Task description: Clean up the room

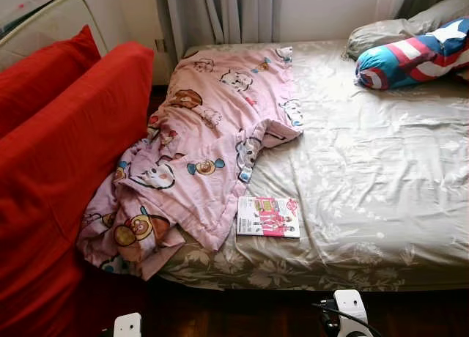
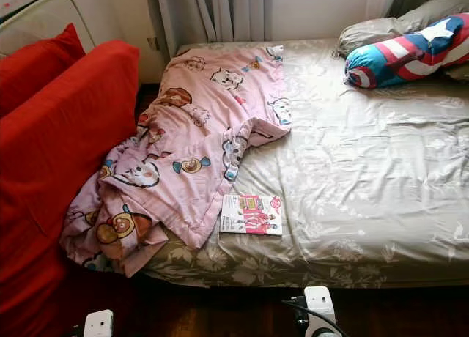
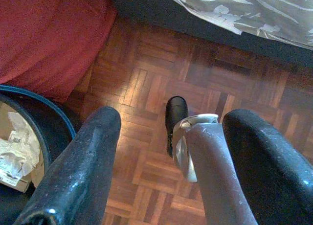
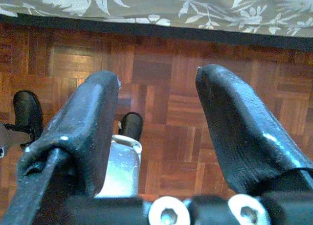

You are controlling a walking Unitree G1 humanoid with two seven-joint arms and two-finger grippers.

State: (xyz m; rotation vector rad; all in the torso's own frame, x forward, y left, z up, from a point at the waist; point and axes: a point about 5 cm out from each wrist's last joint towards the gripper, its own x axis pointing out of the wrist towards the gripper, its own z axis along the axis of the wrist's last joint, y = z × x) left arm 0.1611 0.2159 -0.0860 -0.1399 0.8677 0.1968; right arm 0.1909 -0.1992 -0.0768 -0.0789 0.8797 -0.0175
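A pink cartoon-print blanket (image 1: 198, 146) lies crumpled across the left part of the bed (image 1: 366, 168), and its lower end spills over the bed's front left corner. A thin magazine (image 1: 268, 217) with a pink and white cover lies flat on the grey floral sheet near the front edge, just right of the blanket. Both arms hang low in front of the bed. My left gripper (image 3: 171, 120) is open over the parquet floor (image 3: 146, 54) with nothing between its fingers. My right gripper (image 4: 157, 78) is open too, above the floor by the bed's edge.
A red sofa (image 1: 66, 146) with red cushions stands along the bed's left side. A striped blue, red and white pillow (image 1: 410, 58) and a grey pillow (image 1: 388, 31) lie at the bed's far right. A blue-rimmed bin (image 3: 49, 100) holding crumpled paper stands by the sofa. Curtains (image 1: 227, 15) hang behind.
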